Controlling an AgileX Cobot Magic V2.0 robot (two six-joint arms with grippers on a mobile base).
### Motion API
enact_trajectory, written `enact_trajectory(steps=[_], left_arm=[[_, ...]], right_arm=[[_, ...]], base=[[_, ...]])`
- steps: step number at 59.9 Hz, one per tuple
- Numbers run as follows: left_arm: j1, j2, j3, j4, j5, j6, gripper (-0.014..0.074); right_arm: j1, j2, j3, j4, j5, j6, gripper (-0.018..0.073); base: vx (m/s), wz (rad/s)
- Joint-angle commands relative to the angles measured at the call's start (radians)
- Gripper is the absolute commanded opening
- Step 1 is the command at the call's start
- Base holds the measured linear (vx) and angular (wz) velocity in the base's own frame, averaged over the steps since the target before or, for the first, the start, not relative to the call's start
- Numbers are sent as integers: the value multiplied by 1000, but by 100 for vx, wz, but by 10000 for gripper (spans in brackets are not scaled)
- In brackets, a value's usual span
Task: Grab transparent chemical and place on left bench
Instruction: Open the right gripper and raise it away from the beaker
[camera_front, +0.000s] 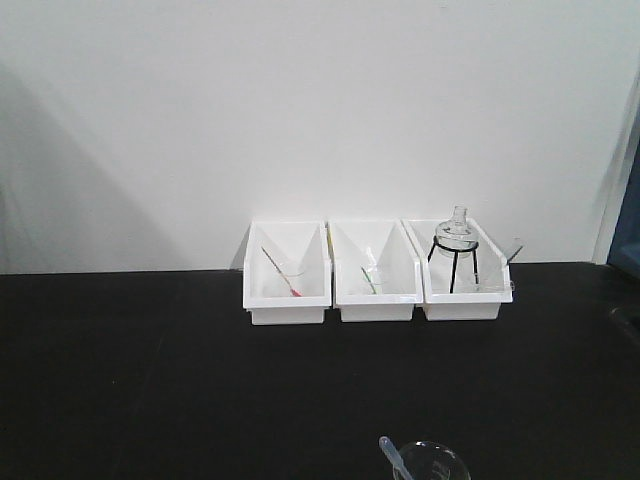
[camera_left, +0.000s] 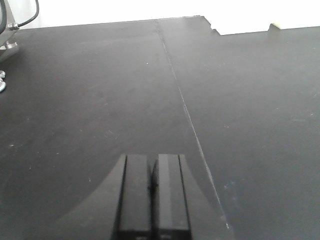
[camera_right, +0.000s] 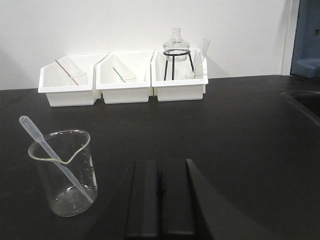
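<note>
The transparent chemical (camera_right: 50, 152) is a thin translucent pipette leaning in a clear glass beaker (camera_right: 65, 172) on the black bench (camera_right: 240, 135); its bulb end sticks out up-left over the rim. In the front view the pipette (camera_front: 391, 458) and beaker (camera_front: 432, 463) show at the bottom edge. My right gripper (camera_right: 160, 165) is shut and empty, low over the bench just right of the beaker. My left gripper (camera_left: 152, 160) is shut and empty over bare black worktop (camera_left: 100, 100).
Three white bins (camera_front: 377, 272) stand in a row against the white wall; the left two hold small beakers with rods, the right one (camera_right: 179, 75) a glass burner on a black tripod. A seam (camera_left: 185, 110) runs across the worktop in the left wrist view.
</note>
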Motion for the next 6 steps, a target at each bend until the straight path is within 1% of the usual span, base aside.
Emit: enact_trajectory(steps=[1,6], left_arm=[[-2,-19,16,-1,-78,-8,-3],[-2,-19,16,-1,-78,-8,-3]], right_arm=[[-1,-14,7,-8,-77,-3,-7],[-1,-14,7,-8,-77,-3,-7]], base=[[0,0],[0,0]])
